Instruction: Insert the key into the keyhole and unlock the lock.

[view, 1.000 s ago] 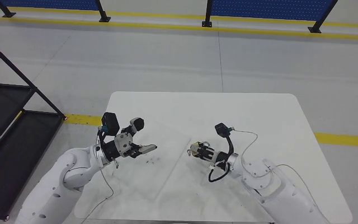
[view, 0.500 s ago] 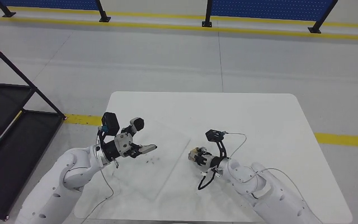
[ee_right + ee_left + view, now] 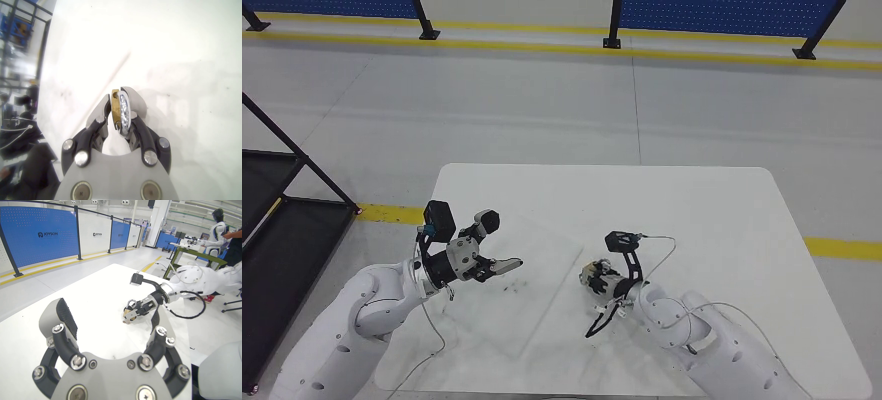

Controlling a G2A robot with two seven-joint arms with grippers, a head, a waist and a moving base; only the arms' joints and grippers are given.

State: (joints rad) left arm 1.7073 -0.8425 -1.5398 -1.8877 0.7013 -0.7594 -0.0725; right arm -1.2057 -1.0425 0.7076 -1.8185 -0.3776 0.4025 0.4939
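My right gripper is shut on a brass padlock with a silver shackle, held low over the middle of the white table. In the left wrist view the padlock sits sideways between the right gripper's fingers. A small silver key pokes out at its lower end, close to the tabletop. My left gripper hangs open and empty to the left of the padlock, facing it. Its fingertips are spread wide.
A faint clear sheet lies on the table between the two arms. A black rack stands off the table's left side. Blue barrier panels line the far floor. Bare tabletop stretches behind and to the right.
The right arm has turned its wrist and drawn slightly nearer and lower, with the padlock still held. The left arm has stayed put.
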